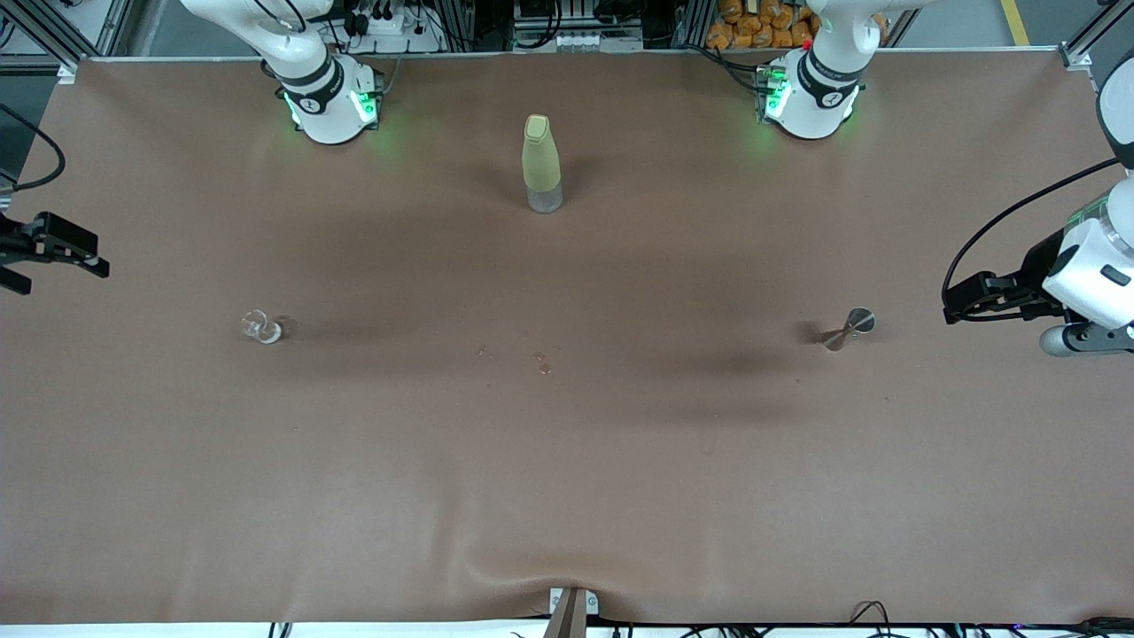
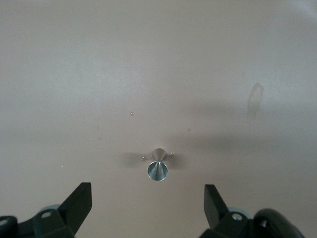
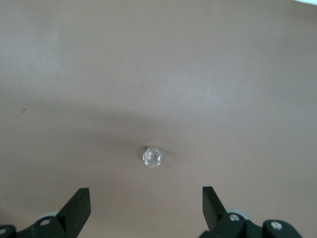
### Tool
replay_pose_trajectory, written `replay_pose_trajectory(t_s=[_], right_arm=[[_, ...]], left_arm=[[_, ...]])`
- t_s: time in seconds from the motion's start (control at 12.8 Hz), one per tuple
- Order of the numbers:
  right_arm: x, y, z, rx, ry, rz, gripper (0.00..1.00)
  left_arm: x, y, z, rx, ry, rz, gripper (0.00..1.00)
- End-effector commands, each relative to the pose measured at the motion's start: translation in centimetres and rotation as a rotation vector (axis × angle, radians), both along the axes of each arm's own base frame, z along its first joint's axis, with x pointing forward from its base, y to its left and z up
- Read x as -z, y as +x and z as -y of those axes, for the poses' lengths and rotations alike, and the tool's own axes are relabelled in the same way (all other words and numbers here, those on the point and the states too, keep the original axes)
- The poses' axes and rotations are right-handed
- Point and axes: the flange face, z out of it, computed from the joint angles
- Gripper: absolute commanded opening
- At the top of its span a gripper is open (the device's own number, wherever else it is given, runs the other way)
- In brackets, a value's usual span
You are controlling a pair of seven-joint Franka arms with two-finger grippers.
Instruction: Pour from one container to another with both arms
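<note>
Both grippers spread wide, holding nothing: right gripper [image 3: 146, 206] over table near beaker [image 1: 261, 327] at right arm's end; left gripper [image 2: 148, 203] near jigger [image 1: 849, 327] at left arm's end; I'd centre each, descend square, close gently on the glass.

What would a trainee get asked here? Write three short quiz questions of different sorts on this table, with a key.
1. True or false: the left gripper holds the silver jigger.
2. Which stands farthest from the front camera: A) glass beaker B) yellow-green bottle C) jigger?
3. Fill in: the right gripper is open, and its wrist view looks at the ____.

Key: 1 false, its fingers are open and apart from it; 2 B; 3 beaker.
</note>
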Motion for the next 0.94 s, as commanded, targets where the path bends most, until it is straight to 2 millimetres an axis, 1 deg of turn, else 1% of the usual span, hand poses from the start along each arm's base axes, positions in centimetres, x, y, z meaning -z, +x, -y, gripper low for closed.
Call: replay_pose_trajectory(t_s=[0.0, 0.16, 0.31, 0.39, 0.47, 0.55, 0.7, 0.86], right_arm=[[1.3, -0.1, 2.9, -0.111, 0.045, 0.007, 1.00], [2.3, -0.8, 5.1, -0.246, 0.090, 0.020, 1.00], [5.0, -1.9, 7.5, -0.287, 0.211, 0.037, 1.00], [5.9, -2.3, 8.4, -0.317, 0.244, 0.050, 1.00], [6.6, -2.4, 9.4, -0.360, 0.256, 0.060, 1.00], [7.4, -2.5, 10.8, -0.398, 0.275, 0.075, 1.00], [10.0, -2.6, 13.5, -0.474, 0.345, 0.121, 1.00], [12.2, -2.7, 15.2, -0.532, 0.394, 0.156, 1.00]], left_arm=[[-0.2, 0.0, -0.2, 0.010, -0.012, -0.007, 1.00], [-0.2, 0.0, -0.2, 0.010, -0.012, -0.007, 1.00], [-0.2, 0.0, -0.2, 0.010, -0.012, -0.007, 1.00], [-0.2, 0.0, -0.2, 0.010, -0.012, -0.007, 1.00], [-0.2, 0.0, -0.2, 0.010, -0.012, -0.007, 1.00], [-0.2, 0.0, -0.2, 0.010, -0.012, -0.007, 1.00], [-0.2, 0.0, -0.2, 0.010, -0.012, -0.007, 1.00], [-0.2, 0.0, -0.2, 0.010, -0.012, -0.007, 1.00]])
